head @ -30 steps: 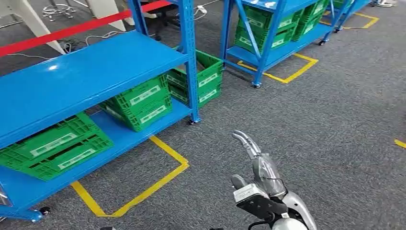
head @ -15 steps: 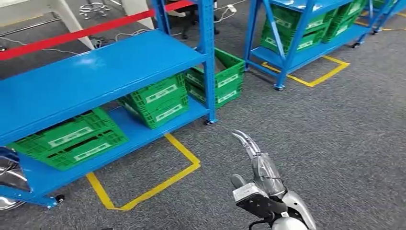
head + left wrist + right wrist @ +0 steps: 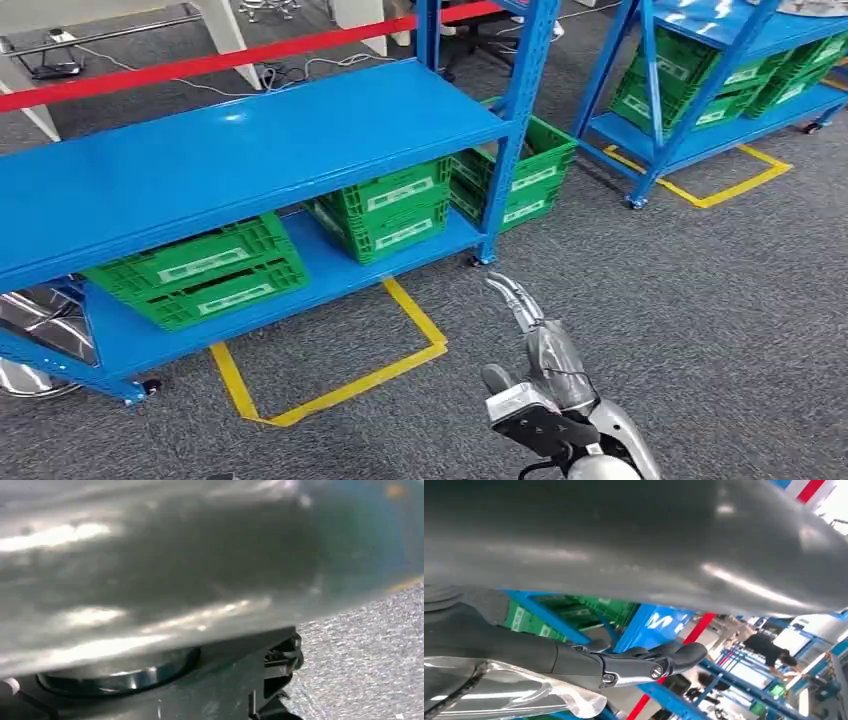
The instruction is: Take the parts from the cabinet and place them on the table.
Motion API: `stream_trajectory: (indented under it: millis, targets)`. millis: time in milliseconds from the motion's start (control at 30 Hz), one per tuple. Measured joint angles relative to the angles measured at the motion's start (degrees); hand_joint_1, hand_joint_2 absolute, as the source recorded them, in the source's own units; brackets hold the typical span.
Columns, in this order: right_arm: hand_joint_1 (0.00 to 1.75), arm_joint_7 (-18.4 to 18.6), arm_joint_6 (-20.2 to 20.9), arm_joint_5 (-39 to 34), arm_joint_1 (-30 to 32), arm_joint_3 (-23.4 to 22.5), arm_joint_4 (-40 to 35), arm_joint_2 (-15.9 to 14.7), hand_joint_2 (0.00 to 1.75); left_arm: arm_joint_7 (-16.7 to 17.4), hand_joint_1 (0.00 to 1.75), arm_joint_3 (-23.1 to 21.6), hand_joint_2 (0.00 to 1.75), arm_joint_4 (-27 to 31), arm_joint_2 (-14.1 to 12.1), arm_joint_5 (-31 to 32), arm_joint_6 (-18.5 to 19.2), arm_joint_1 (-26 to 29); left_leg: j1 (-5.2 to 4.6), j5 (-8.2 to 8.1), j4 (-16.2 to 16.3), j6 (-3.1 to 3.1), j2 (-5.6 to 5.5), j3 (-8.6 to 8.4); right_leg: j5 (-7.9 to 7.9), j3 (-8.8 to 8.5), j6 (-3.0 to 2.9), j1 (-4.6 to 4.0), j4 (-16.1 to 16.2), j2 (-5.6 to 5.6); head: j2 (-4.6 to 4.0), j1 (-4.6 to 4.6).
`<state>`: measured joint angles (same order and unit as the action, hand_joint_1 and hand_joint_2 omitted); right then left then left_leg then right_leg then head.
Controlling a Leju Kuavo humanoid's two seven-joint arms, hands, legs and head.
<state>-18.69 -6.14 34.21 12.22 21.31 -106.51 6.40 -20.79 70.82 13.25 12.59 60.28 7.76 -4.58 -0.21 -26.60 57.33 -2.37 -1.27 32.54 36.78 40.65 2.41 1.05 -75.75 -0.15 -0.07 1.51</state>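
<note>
1. Right hand [image 3: 525, 325] raised over grey carpet, fingers [image 3: 659, 662] stretched out, holding nothing.
2. Left hand: can't tell its state, wrist view blurred.
3. Blue cabinet [image 3: 250, 150] ahead-left; green crates [image 3: 200, 272] on its lower shelf.
4. Yellow floor tape [image 3: 335, 385] beside cabinet.

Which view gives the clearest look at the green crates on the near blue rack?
The head view: the green crates sit in full on the blue rack's lower shelf. The right wrist view catches a sliver of green crate behind the right robot hand. The left wrist view is a grey blur.
</note>
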Motion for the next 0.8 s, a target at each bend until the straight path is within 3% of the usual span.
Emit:
stream_trajectory:
  millis: [33,67,100,133,167,267,300,333,367,400,433,467,500,533,600,633,667,800]
  targets:
    - [0.00,0.04,0.00,0.00,-0.01,0.00,0.02,0.00,0.00,0.02,0.00,0.02,0.00,0.00,0.00,0.00,0.00,0.02,0.01,-0.08,0.02,0.01,-0.58,-0.09,-2.04,-0.60,-0.03,0.01,2.08,0.01,0.00,0.02]
    - [0.00,0.07,-0.02,0.00,-0.03,0.00,0.02,0.00,0.00,0.02,0.00,0.04,0.00,0.00,0.00,0.00,0.00,0.00,0.03,-0.16,0.07,0.12,-1.20,-0.22,-4.72,-2.28,-0.12,0.03,6.13,0.08,0.00,0.04]
    - [0.00,0.09,0.00,0.00,-0.04,0.00,0.02,0.00,0.00,0.02,0.00,0.07,0.00,0.00,0.07,0.00,0.02,-0.03,0.07,-0.34,0.20,0.37,-1.87,-0.39,-7.78,-4.88,-0.29,0.13,11.85,0.75,0.00,0.02]
    - [0.00,0.07,-0.02,0.00,-0.08,0.00,0.02,0.00,0.00,0.04,0.00,0.07,0.00,0.00,0.11,0.00,0.02,-0.05,0.13,-0.58,0.50,0.65,-2.25,-0.31,-9.00,-6.55,-0.40,0.28,15.83,2.39,0.00,0.04]
    - [0.00,0.13,-0.02,0.00,-0.13,0.02,0.07,0.00,0.00,0.04,0.00,0.09,0.00,0.00,0.11,0.00,0.02,-0.15,-0.31,-0.94,1.18,1.10,-2.64,0.12,-8.03,-7.45,-0.59,0.43,17.16,3.52,0.00,0.00]
    - [0.00,0.15,-0.04,0.04,-0.13,0.04,0.07,0.00,0.00,0.04,0.00,0.24,0.00,0.00,0.09,0.00,0.09,0.05,0.20,-0.72,0.85,1.80,-3.58,0.34,-8.06,-7.64,-1.54,-0.03,16.75,2.64,0.00,0.00]
    - [0.00,0.15,-0.02,0.02,-0.18,0.07,0.07,0.02,0.00,0.04,0.00,0.28,0.00,0.02,0.00,0.00,0.09,0.04,0.17,-0.97,1.11,1.94,-3.91,0.34,-8.18,-7.93,-1.88,0.57,17.12,2.04,0.00,-0.09]
    - [0.00,0.15,-0.02,0.02,-0.19,0.07,0.07,0.02,0.00,0.04,0.00,0.31,0.00,0.00,0.00,0.00,0.09,0.05,-0.01,-1.61,1.90,2.27,-2.43,0.48,-8.12,-8.18,-2.08,0.53,17.18,1.54,0.00,-0.11]
    - [0.00,0.15,-0.02,0.02,-0.16,0.09,0.07,0.09,0.00,0.04,0.00,0.31,0.00,0.00,0.02,0.00,0.09,-0.07,0.02,-3.16,4.38,2.69,-0.98,1.68,-7.93,-8.38,-2.50,0.52,17.18,0.99,0.00,-0.72]
    - [0.00,0.15,-0.02,0.02,-0.13,0.11,0.07,0.09,0.00,0.04,0.00,0.31,0.00,0.00,0.02,0.00,0.11,-0.20,0.23,-5.32,8.67,3.02,-0.16,3.76,-7.80,-8.52,-2.69,0.41,17.18,0.34,0.00,-0.63]
    - [0.00,0.17,-0.02,0.02,-0.07,0.09,0.07,0.09,0.00,0.04,0.00,0.31,0.00,0.00,0.02,0.00,0.11,-0.24,0.39,-7.36,13.52,3.24,0.28,6.19,-7.66,-8.62,-2.87,0.32,17.18,-0.32,0.00,-0.68]
    - [0.00,0.17,-0.02,0.02,-0.08,0.09,0.09,0.09,0.00,0.04,0.00,0.31,0.00,0.00,0.02,0.00,0.11,-0.18,0.51,-8.35,17.09,3.37,0.44,8.04,-7.54,-8.69,-2.90,0.24,17.17,-0.84,0.00,-0.66]
    - [0.00,0.17,0.00,0.02,-0.07,0.09,0.11,0.09,0.00,0.04,0.00,0.33,0.00,0.00,0.02,0.00,0.11,-0.05,0.59,-8.10,18.34,3.41,0.48,8.79,-7.39,-8.82,-2.89,0.22,17.17,-1.34,0.00,-0.68]
    - [0.00,0.18,0.00,0.02,-0.08,0.09,0.15,0.09,0.00,0.04,0.00,0.35,0.00,0.00,0.02,0.00,0.11,0.05,0.60,-6.66,17.10,3.35,0.51,8.32,-7.21,-8.99,-2.87,0.18,17.17,-1.77,0.00,-0.68]
    - [0.00,0.22,0.00,0.02,-0.11,0.11,0.15,0.09,0.00,0.04,0.00,0.35,0.00,0.00,0.00,0.00,0.11,0.05,0.47,-1.25,8.13,2.76,0.99,4.07,-6.86,-9.62,-2.70,0.08,17.17,-2.68,0.00,-0.68]
    - [0.00,0.22,0.02,0.02,-0.16,0.11,0.15,0.11,0.00,0.04,0.00,0.35,0.00,0.00,-0.02,0.00,0.11,0.00,0.13,0.86,3.13,2.12,2.81,1.63,-6.64,-9.97,-2.52,0.04,17.18,-3.08,0.00,-0.68]
    - [0.00,0.24,0.04,0.02,-0.14,0.11,0.15,0.11,0.00,0.04,0.00,0.37,0.00,0.00,-0.04,0.00,0.11,-0.17,-0.51,-0.45,2.01,1.80,4.54,0.91,-6.47,-10.00,-2.25,-0.21,17.23,-3.41,0.00,-0.63]
    - [0.00,0.26,0.09,0.04,-0.21,0.13,0.15,0.11,0.00,0.04,0.00,0.42,0.00,0.00,-0.02,-0.02,0.24,0.01,-0.69,-0.25,0.98,0.99,3.05,1.14,-6.32,-10.50,-1.08,-0.41,17.82,-5.16,0.00,-0.57]
